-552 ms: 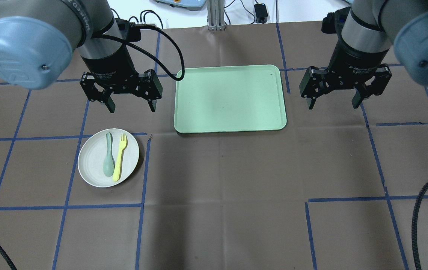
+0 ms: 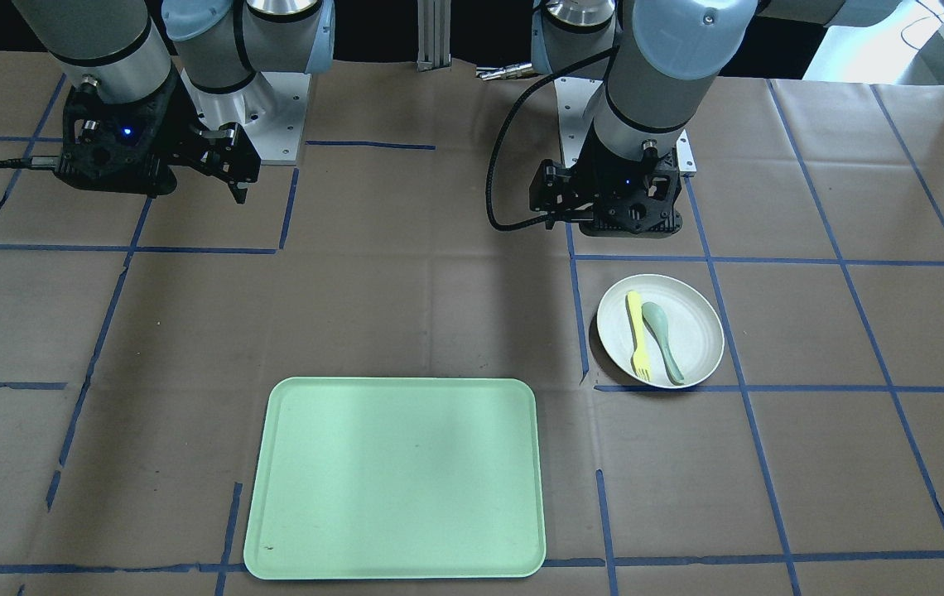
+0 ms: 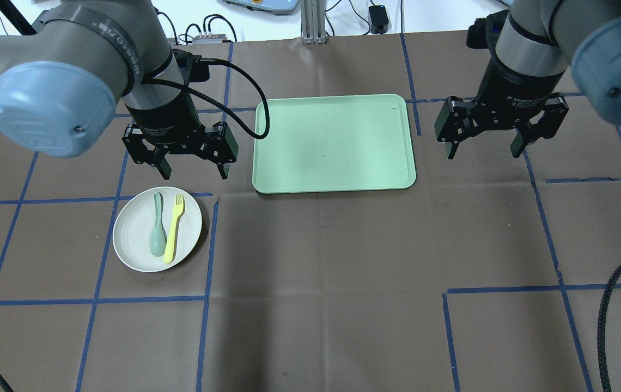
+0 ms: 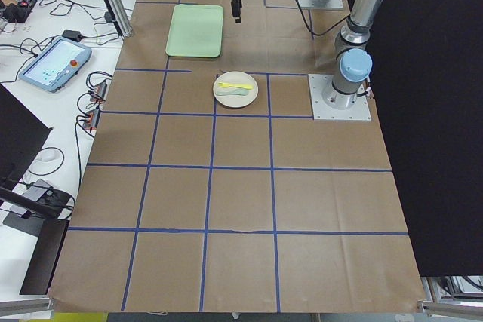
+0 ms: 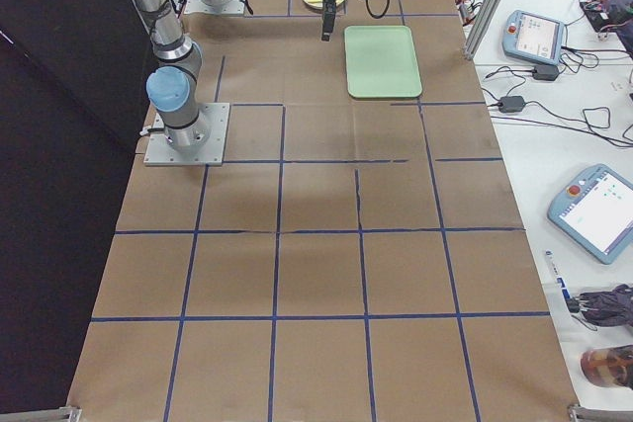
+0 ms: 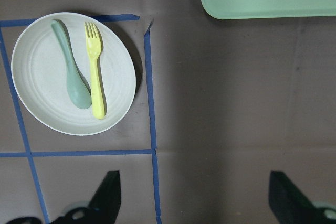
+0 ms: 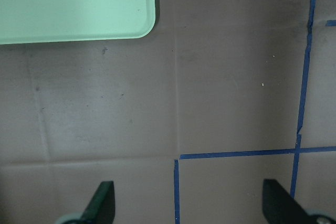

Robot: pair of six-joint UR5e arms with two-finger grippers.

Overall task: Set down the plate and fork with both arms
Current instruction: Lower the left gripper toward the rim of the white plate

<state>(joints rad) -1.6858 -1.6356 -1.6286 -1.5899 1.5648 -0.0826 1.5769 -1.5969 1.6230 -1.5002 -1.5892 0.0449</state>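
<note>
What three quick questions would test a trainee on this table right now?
1. True or false: the fork lies on the plate.
2. What lies beside the fork on that plate? A) a spoon B) a knife C) a cup
3. Fill in: the left gripper is ____ (open or shut).
Key: 1 true; 2 A; 3 open.

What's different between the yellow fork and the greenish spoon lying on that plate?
The fork is pale yellow, the spoon grey-green. The fork ends in short tines, the spoon in a rounded bowl. They lie head to tail: the fork's tines and the spoon's bowl are at opposite ends. Both lie side by side on the plate and are similar in length.
</note>
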